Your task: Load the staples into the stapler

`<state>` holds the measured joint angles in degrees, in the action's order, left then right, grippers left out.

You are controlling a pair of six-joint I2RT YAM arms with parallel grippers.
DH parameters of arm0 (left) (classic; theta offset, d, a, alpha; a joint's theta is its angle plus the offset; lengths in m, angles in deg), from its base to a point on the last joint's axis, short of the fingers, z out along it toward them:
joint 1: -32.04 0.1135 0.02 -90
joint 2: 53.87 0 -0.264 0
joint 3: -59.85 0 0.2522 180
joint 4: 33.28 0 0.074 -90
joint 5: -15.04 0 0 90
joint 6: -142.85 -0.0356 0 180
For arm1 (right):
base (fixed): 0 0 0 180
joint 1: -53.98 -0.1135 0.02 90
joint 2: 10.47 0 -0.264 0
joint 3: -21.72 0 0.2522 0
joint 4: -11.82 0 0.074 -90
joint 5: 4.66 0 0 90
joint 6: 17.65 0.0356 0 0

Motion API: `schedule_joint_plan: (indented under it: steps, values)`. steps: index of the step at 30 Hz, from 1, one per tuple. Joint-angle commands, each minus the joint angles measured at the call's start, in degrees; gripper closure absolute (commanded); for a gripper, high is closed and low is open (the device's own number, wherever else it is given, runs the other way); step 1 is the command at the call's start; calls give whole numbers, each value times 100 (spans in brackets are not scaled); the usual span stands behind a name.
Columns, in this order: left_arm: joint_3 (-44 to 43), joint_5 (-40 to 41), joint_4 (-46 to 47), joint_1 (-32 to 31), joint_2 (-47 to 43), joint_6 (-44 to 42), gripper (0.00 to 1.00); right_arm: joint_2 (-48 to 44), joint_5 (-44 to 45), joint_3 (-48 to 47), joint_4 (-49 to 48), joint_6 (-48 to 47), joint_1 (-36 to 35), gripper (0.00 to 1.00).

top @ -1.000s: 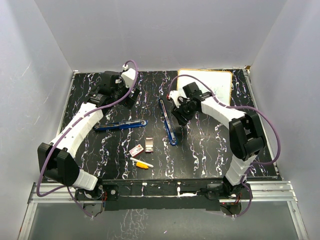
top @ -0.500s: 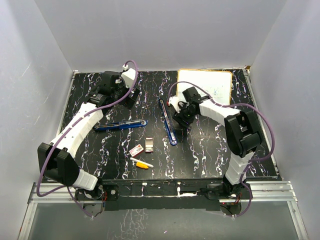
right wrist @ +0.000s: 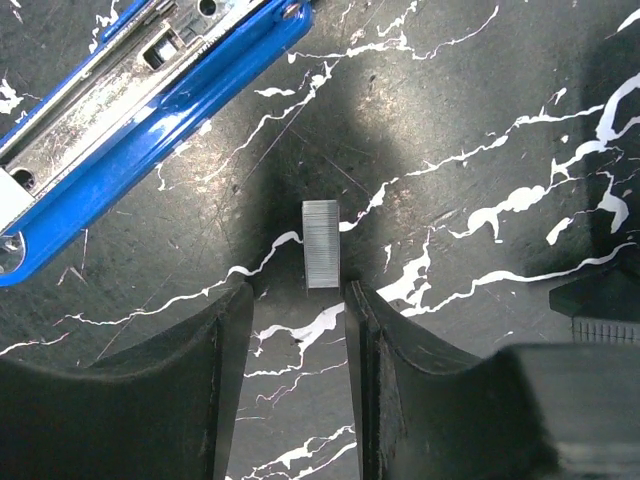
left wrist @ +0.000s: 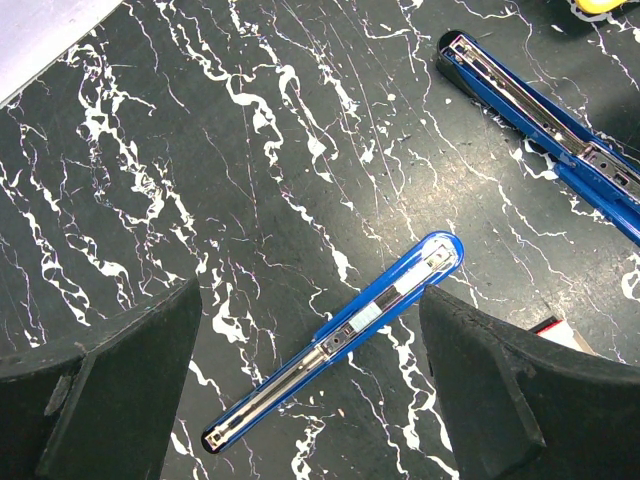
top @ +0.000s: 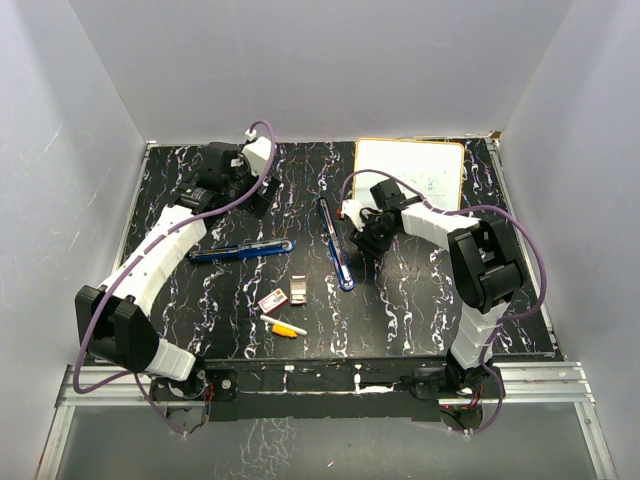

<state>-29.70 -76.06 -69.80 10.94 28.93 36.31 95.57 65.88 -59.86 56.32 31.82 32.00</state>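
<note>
Right gripper [right wrist: 298, 300] hangs low over the tabletop [right wrist: 480, 120], narrowly parted and empty, its gap lined up with the staples [right wrist: 321, 243], a grey strip lying just ahead, probably to pinch it. Blue stapler [right wrist: 180, 100] lies open alongside, channel up for loading. Left gripper [left wrist: 310, 300] is spread wide, empty.

Saw a black, white-veined table [top: 420, 300]. Found an opened blue stapler [top: 243, 250] left of centre, a second stapler [top: 335, 243] at centre, a staple strip [right wrist: 321, 244] near it. Noted a red-and-white box [top: 271, 301], a yellow-and-white marker [top: 284, 326] nearer the front, a whiteboard [top: 415, 170] far right.
</note>
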Motion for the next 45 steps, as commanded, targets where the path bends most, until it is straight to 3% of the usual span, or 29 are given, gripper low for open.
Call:
schedule_joint_plan:
  steps: [1,27,38,45]
  values:
    - [11,-86,-18,27,-265,-34,11,74,-108,112,-363,-225,49,57]
    - [2,-78,-40,27,-315,-30,11,54,-168,367,-463,-437,233,72]
    - [-15,-92,-44,27,-311,-16,10,38,-278,409,-432,-425,291,69]
    - [-15,-86,-45,26,-301,106,4,77,-453,396,-435,-353,295,79]
